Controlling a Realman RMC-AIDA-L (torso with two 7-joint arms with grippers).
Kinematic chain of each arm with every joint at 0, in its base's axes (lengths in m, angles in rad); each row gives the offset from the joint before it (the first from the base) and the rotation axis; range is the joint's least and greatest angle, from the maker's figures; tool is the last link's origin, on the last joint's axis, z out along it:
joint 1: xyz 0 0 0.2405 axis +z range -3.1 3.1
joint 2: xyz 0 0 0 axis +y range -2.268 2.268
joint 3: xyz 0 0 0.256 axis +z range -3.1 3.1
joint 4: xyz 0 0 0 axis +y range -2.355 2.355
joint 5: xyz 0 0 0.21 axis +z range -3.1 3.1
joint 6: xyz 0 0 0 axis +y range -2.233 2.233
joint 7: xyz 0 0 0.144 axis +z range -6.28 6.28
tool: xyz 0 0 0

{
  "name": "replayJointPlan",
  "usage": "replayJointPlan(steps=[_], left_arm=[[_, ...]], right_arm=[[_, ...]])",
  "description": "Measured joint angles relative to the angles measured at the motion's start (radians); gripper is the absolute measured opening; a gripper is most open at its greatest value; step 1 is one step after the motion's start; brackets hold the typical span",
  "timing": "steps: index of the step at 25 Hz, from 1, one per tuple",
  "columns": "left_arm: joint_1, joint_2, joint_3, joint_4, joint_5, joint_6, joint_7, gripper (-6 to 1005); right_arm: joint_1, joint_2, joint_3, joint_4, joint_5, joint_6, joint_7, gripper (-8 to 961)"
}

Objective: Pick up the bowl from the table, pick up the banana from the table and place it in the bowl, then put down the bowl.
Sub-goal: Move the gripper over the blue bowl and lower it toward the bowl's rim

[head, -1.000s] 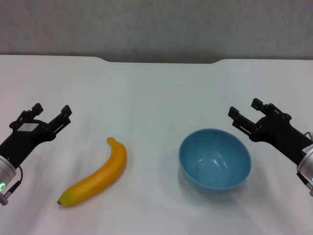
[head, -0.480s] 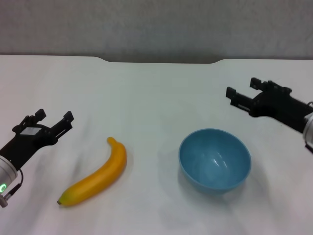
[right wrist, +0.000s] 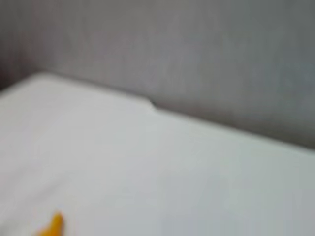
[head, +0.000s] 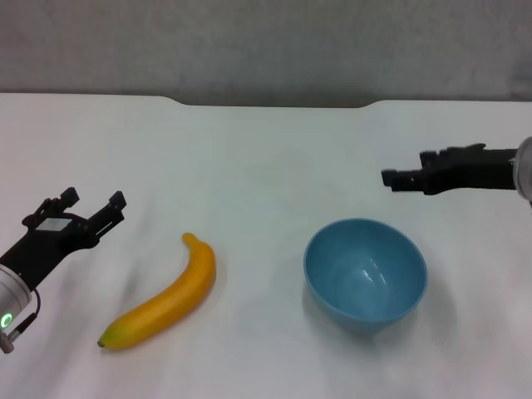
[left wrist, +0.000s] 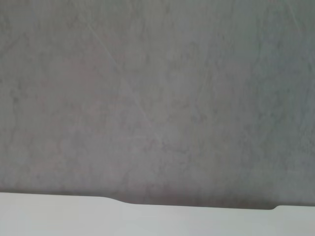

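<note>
The light-blue bowl [head: 366, 271] stands upright and empty on the white table [head: 266, 158], right of centre. The yellow-orange banana [head: 162, 293] lies left of centre, stem toward the far side; its tip [right wrist: 52, 225] also shows in the right wrist view. My right gripper [head: 406, 169] hovers beyond the bowl's far right rim, pointing left, open and holding nothing. At the banana's left, a hand's width away, my left gripper [head: 94, 200] stands open and empty. The left wrist view holds only the wall and the table's far edge [left wrist: 118, 200].
A grey wall [head: 266, 46] rises behind the table. The table's far edge has a shallow notch [head: 274, 104] in the middle. Bare white tabletop lies between banana and bowl and all around them.
My right gripper has stayed beyond the bowl's far right rim, turning to point left. The left gripper settled slightly lower. Bowl and banana stayed put.
</note>
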Motion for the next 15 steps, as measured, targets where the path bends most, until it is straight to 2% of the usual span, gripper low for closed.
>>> replayJointPlan(steps=[4,8,11,12,15], left_arm=[[-0.001,0.0,0.0,0.0,0.0,0.0,0.0,895],[-0.001,0.0,-0.003,0.0,0.0,0.0,0.0,895],[-0.001,0.0,-0.005,0.0,0.0,0.0,0.001,895],[-0.001,0.0,-0.005,-0.003,-0.001,0.0,0.001,895],[-0.005,-0.001,-0.006,-0.008,-0.002,0.0,0.001,895]], right_arm=[[0.095,0.001,0.032,0.022,-0.169,0.114,0.123,801],[0.169,-0.001,0.099,0.07,-0.218,0.209,0.16,800],[0.231,-0.005,0.179,0.172,-0.223,0.254,0.155,799],[0.264,-0.009,0.218,0.25,-0.224,0.259,0.143,799],[0.293,-0.015,0.239,0.322,-0.236,0.254,0.133,800]])
